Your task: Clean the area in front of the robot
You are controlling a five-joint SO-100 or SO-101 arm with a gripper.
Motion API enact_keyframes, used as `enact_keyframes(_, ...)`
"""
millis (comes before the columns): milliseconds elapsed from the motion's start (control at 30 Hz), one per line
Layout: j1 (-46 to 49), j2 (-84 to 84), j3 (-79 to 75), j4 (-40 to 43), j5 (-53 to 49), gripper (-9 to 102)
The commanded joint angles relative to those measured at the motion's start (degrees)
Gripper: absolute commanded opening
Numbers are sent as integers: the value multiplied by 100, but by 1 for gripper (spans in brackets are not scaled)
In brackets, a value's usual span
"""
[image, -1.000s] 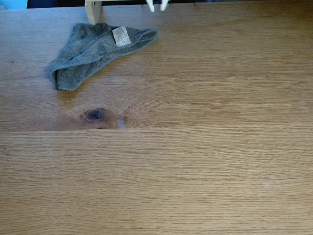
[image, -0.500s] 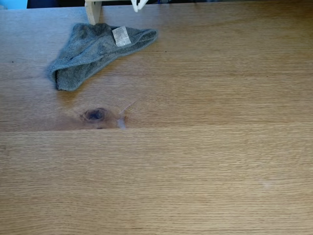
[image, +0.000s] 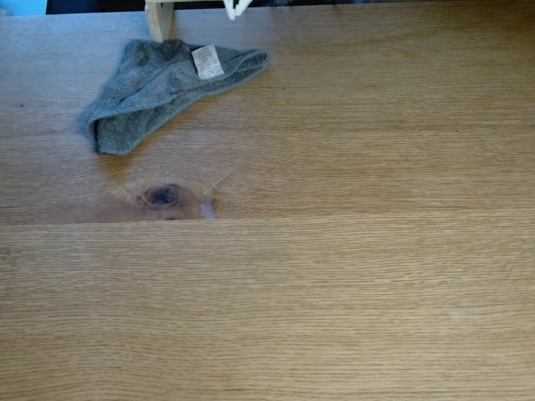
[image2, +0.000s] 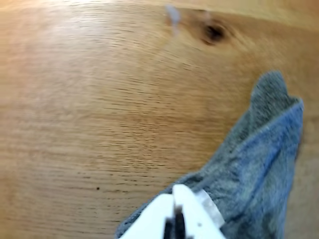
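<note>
The area is light oak tabletop [image: 334, 276] with a plank seam and a dark oval knot [image: 163, 196], which the wrist view has at its top [image2: 213, 32]. A small whitish smear [image: 207, 209] lies beside the knot. A crumpled grey towel [image: 167, 88] with a white label [image: 207, 62] lies at the back left. The robot's white gripper [image: 236, 8] pokes in at the top edge of the fixed view, just behind the towel. In the wrist view the gripper [image2: 174, 221] is shut with nothing in it, over the towel's [image2: 259, 169] edge near the label [image2: 210, 208].
A pale wooden post [image: 159, 18] stands at the table's back edge, right behind the towel. Bare oak stretches across the middle, right and front of the fixed view.
Compared with one second ago, the gripper tips have shifted left along the back edge and closed together. The towel has not moved.
</note>
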Motion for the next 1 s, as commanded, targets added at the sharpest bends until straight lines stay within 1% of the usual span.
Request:
enact_keyframes(0, -510, -26, 360, -308, -53, 0)
enact_keyframes(100, -554, -1503, -246, -1283, -202, 0)
enact_keyframes(167, -527, -2496, -932, -1608, -237, 2)
enact_keyframes(267, -615, -3577, -2162, -1424, -105, 7)
enact_keyframes(333, -694, -4113, -2944, -1204, 9, 8)
enact_keyframes(400, -642, -4623, -3683, -1151, 141, 10)
enact_keyframes(533, -369, -5423, -4966, -1151, 264, 21)
enact_keyframes(633, -9, -6012, -5774, -1266, 229, 28)
enact_keyframes(767, 668, -6768, -6574, -1538, 79, 32)
enact_keyframes(967, 2162, -7919, -7216, -1661, -211, 40)
